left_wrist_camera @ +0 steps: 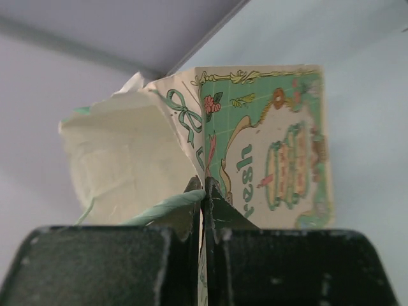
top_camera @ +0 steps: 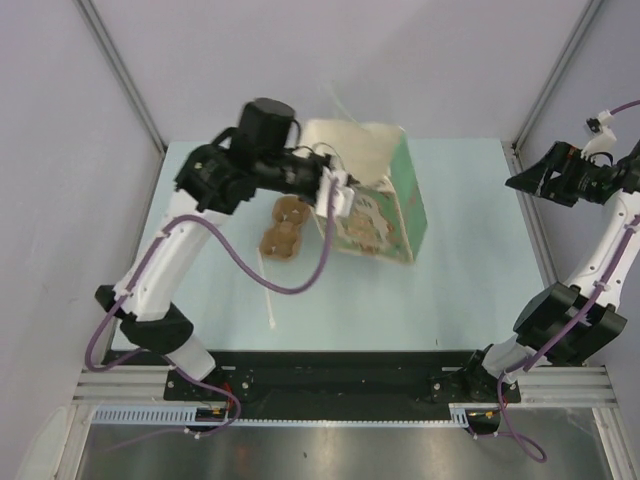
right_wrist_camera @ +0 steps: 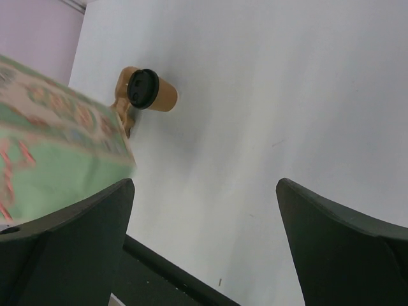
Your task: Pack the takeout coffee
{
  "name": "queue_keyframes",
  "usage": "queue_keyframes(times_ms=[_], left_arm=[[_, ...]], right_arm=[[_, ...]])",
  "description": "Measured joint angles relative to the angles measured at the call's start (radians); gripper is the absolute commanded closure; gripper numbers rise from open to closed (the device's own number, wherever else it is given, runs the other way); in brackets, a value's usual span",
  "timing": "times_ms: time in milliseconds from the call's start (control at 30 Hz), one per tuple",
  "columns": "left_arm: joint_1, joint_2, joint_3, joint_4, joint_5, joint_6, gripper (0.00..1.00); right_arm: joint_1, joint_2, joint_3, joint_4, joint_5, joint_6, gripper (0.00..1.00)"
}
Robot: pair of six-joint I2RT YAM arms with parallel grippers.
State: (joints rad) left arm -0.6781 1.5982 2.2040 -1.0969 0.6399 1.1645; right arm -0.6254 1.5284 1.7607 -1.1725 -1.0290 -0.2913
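The takeout coffee [right_wrist_camera: 152,92], a tan paper cup with a black lid, stands upright on the table beside the brown pulp carrier [right_wrist_camera: 123,109] in the right wrist view. In the top view it is hidden behind the left arm. My left gripper [top_camera: 335,195] is shut on the rim of a green and cream printed paper bag [top_camera: 378,205] and holds its mouth open. The left wrist view shows the fingers [left_wrist_camera: 220,210] pinching the bag's paper edge [left_wrist_camera: 197,153] next to its green twisted handle. My right gripper [top_camera: 530,180] is open and empty, raised at the table's right edge, far from the cup.
The two-hole pulp carrier [top_camera: 283,228] lies left of the bag, under my left wrist. A white stir stick [top_camera: 268,300] lies on the table in front of it. The pale table [top_camera: 470,280] shows bare right of the bag. Frame posts stand at the back corners.
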Motion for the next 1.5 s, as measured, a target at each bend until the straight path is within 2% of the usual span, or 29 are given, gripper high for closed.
queue_keyframes(times_ms=[167,300,433,600,867,1267,1367,1400,1500], left_arm=[[-0.196,0.111,-0.008,-0.023,0.002,0.147,1.00],[-0.275,0.168,-0.052,-0.023,-0.015,0.265,1.00],[-0.327,0.169,-0.172,0.043,-0.050,0.351,1.00],[-0.344,0.169,-0.265,0.127,-0.058,0.367,1.00],[-0.344,0.168,-0.370,0.204,-0.058,0.373,0.99],[-0.346,0.161,-0.409,0.230,-0.056,0.373,0.97],[-0.351,0.159,-0.417,0.232,-0.057,0.373,0.97],[-0.352,0.158,-0.420,0.232,-0.057,0.373,0.97],[-0.356,0.151,-0.436,0.243,-0.057,0.373,0.97]], right_arm=[[-0.019,0.000,0.034,-0.068,0.001,-0.045,0.00],[-0.019,-0.015,0.060,-0.120,0.002,-0.103,0.00],[0.007,-0.060,0.061,-0.150,0.013,-0.155,0.01],[0.118,-0.149,0.024,-0.156,0.043,-0.196,0.00],[0.431,-0.283,-0.080,-0.131,0.185,-0.154,0.00],[0.534,-0.285,-0.180,-0.030,0.328,-0.111,0.00],[0.571,-0.269,-0.198,0.021,0.381,-0.095,0.09],[0.579,-0.262,-0.203,0.036,0.396,-0.089,0.20],[0.605,-0.231,-0.218,0.074,0.444,-0.074,0.36]])
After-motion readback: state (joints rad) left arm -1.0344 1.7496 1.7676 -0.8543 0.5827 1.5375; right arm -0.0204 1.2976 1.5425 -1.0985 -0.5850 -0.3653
